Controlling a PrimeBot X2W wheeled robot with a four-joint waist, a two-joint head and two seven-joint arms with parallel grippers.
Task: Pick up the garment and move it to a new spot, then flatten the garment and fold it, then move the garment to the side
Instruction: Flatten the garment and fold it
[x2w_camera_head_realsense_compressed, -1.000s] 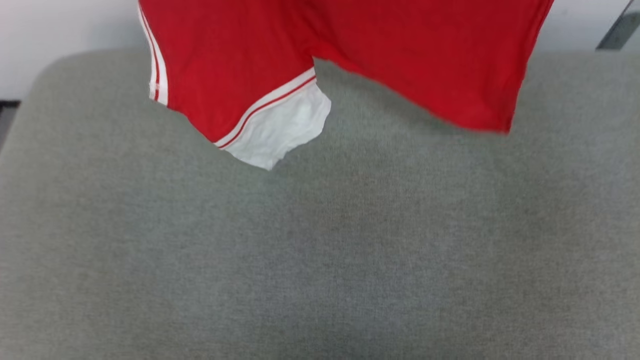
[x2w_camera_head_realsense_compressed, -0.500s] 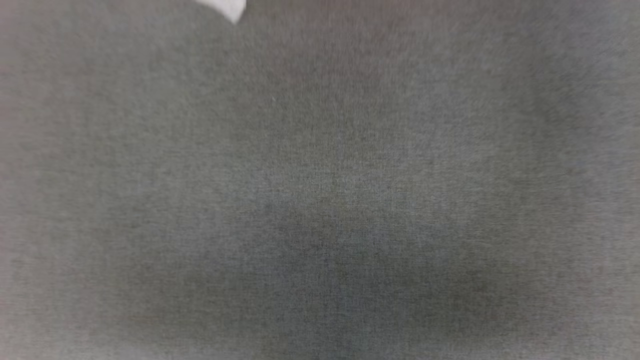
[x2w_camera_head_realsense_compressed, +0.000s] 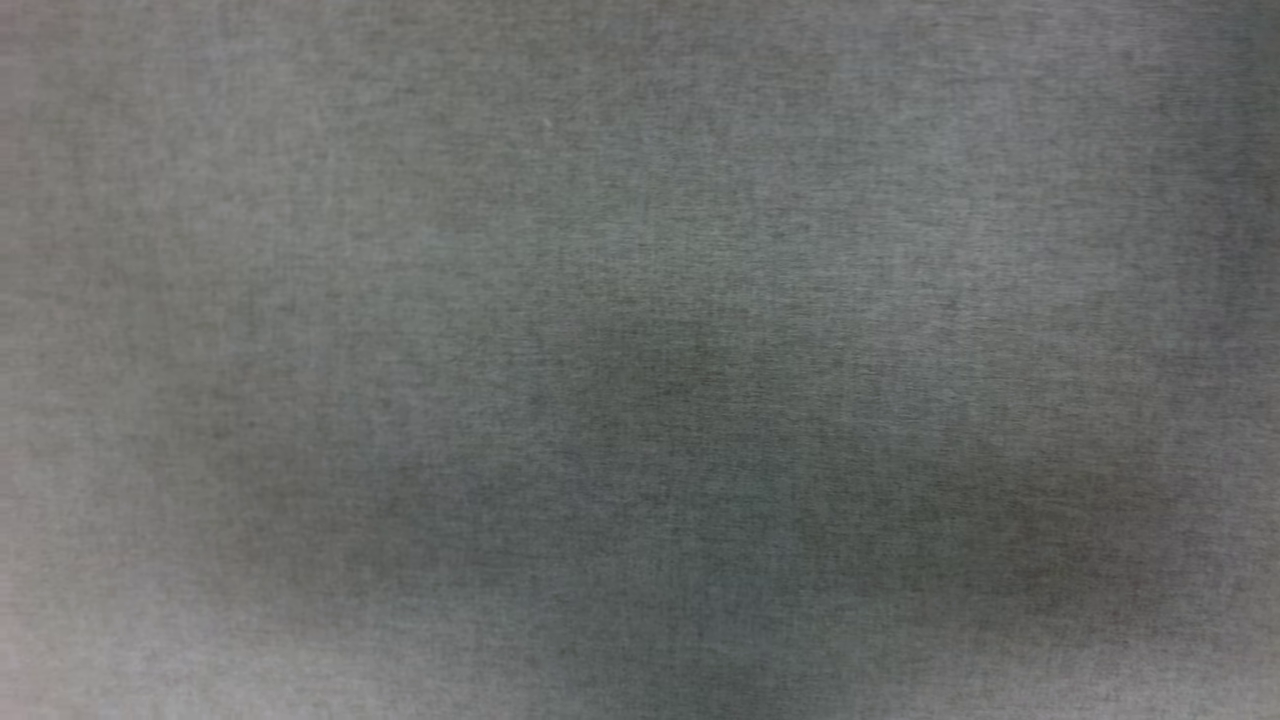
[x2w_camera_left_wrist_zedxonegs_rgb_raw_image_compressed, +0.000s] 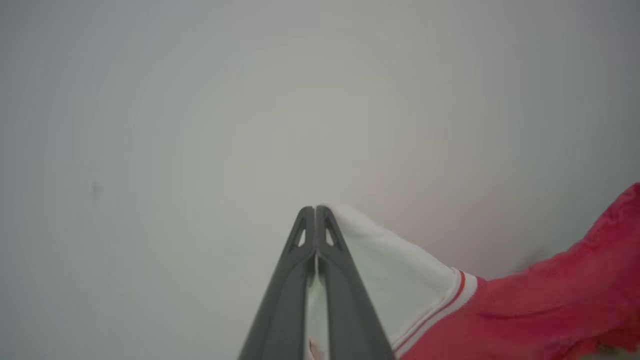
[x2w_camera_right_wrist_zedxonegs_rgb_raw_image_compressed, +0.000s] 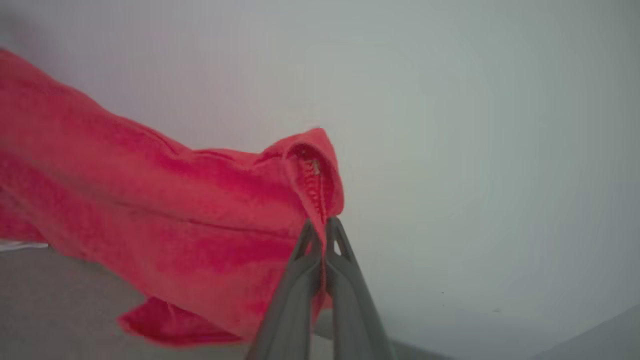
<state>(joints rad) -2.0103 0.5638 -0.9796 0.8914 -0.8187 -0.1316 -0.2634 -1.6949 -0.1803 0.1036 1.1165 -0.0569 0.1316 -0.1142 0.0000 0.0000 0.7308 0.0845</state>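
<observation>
The garment (x2w_camera_left_wrist_zedxonegs_rgb_raw_image_compressed: 525, 310) is a red T-shirt with white sleeves and striped trim, held up in the air between both arms. In the left wrist view my left gripper (x2w_camera_left_wrist_zedxonegs_rgb_raw_image_compressed: 315, 209) is shut on the tip of a white sleeve (x2w_camera_left_wrist_zedxonegs_rgb_raw_image_compressed: 390, 265), and the red body trails off to the right. In the right wrist view my right gripper (x2w_camera_right_wrist_zedxonegs_rgb_raw_image_compressed: 320, 222) is shut on a red hemmed edge of the garment (x2w_camera_right_wrist_zedxonegs_rgb_raw_image_compressed: 190, 220), which hangs away to the left above the grey surface (x2w_camera_right_wrist_zedxonegs_rgb_raw_image_compressed: 60, 310).
The head view looks straight down on a grey fabric surface (x2w_camera_head_realsense_compressed: 640, 250) with a soft dark shadow across its lower middle. A pale plain wall (x2w_camera_left_wrist_zedxonegs_rgb_raw_image_compressed: 200, 100) stands behind both grippers.
The head view has tilted down, so the hanging garment has slid out of its top edge and the grey surface is all that is left in it.
</observation>
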